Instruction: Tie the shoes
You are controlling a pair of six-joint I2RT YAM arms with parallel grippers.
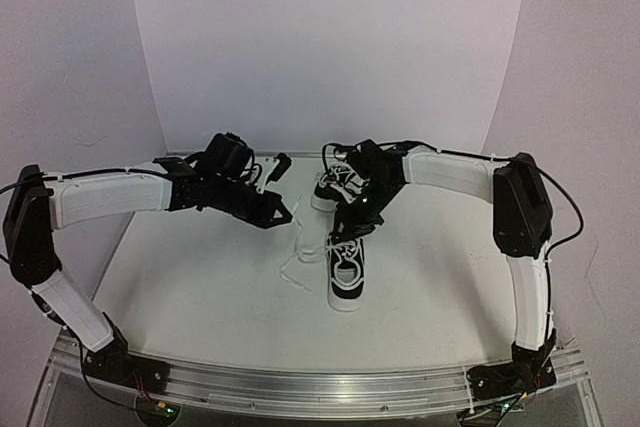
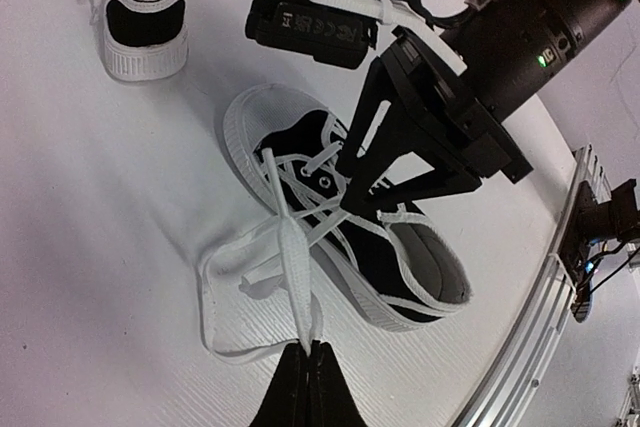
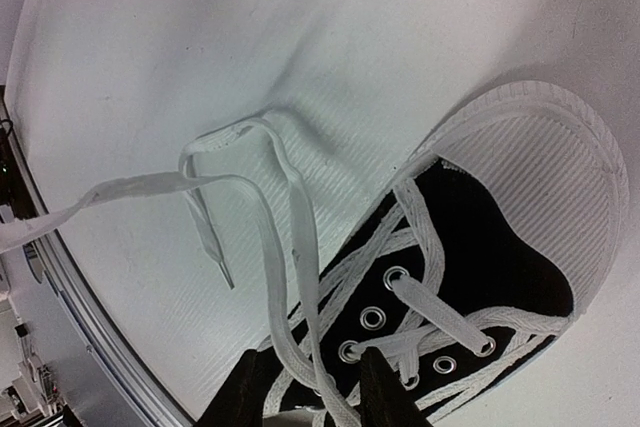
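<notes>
Near shoe: small black canvas sneaker with white sole and white toe cap (image 1: 347, 275), upright on the white table top (image 1: 200, 287), mid-table between the two arms, its toe end away from the arm bases.
Far shoe: matching black-and-white sneaker (image 2: 145, 7), upright, beyond the first and not touching it.
Lace: long flat white lace (image 2: 290, 257), runs from the near shoe's eyelets out to the left; slack loops lie on the table beside the shoe.
Left gripper (image 2: 310, 347): fingers pressed together, pinching one strand of the lace just above the table, apart from the shoe.
Right gripper (image 3: 316, 357): over the near shoe's eyelet rows, fingers spread, lace strands passing between them; actual contact with the shoe not discernible.
</notes>
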